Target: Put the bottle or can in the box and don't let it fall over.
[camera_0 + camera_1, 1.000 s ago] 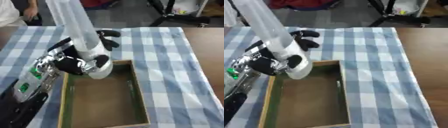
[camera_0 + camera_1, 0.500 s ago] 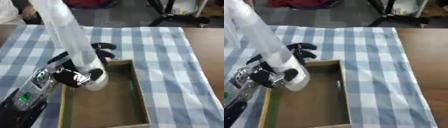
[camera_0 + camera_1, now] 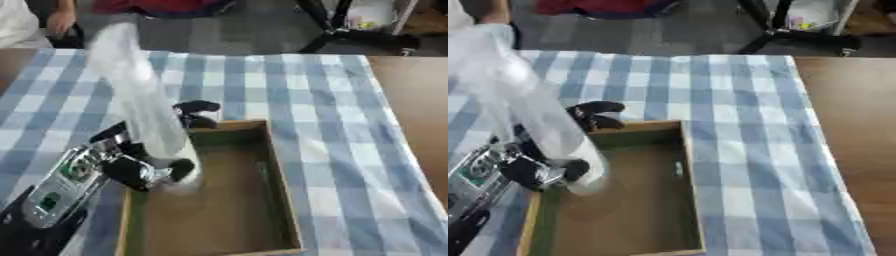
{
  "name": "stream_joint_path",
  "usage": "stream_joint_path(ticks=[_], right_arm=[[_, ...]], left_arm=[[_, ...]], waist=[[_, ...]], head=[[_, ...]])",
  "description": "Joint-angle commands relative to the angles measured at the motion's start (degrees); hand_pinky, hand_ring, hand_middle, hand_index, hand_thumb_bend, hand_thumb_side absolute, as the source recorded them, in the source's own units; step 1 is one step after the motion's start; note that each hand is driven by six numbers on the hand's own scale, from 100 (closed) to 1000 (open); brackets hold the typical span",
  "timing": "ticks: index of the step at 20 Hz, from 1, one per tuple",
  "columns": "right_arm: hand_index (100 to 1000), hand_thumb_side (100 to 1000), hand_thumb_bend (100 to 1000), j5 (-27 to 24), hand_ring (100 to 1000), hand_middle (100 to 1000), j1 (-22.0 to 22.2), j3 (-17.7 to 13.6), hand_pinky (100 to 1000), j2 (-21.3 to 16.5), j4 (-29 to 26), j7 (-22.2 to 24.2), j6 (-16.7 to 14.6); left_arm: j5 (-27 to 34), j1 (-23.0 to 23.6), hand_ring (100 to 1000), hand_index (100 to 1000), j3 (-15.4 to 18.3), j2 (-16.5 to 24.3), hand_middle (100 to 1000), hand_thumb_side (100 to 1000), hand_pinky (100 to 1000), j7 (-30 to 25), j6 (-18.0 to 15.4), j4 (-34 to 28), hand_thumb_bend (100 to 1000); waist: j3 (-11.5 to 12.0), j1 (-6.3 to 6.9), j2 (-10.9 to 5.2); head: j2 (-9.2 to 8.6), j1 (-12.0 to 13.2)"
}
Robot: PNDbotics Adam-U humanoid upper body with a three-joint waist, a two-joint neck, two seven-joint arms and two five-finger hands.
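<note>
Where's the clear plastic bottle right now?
The clear plastic bottle is on the left of the left eye view, held in the robot's left hand, its base still in the air above the left part of the shallow wooden box.

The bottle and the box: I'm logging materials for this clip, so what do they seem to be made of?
The bottle looks like clear, glossy plastic: the checked cloth shows through its pale wall, though blur leaves this open. The left hand is curled round its lower part. The box seems to be wood or board with a matte finish: tan rim, flat brown floor, no shine.
</note>
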Motion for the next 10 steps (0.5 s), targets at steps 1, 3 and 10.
stream_joint_path(ticks=[1, 3, 10], right_arm=[[1000, 640, 100, -0.46, 991, 1000, -0.12, -0.62, 855, -1.0, -1.11, -0.21, -0.02], [1000, 638, 100, -0.58, 991, 1000, -0.02, -0.58, 855, -1.03, -1.13, -0.2, -0.05], [1000, 631, 100, -0.78, 991, 1000, 0.65, -0.95, 855, -1.27, -1.37, -0.62, -0.42]], left_arm=[[-3.66, -0.1, 909, 1000, 0.7, 1.33, 966, 528, 1000, 1.32, -1.37, -0.12, 447], [-4.14, 0.11, 905, 1000, 0.62, 1.29, 959, 517, 1000, 2.04, -1.27, 0.07, 422], [0.29, 3.24, 879, 1000, 3.85, 2.86, 943, 590, 1000, 4.52, 2.53, -2.68, 257]], waist=[[0.11, -0.15, -0.91], [0.05, -0.25, -1.06], [0.25, -0.37, -1.56]], head=[[-0.5, -0.15], [-0.47, -0.15], [-0.31, -0.36]])
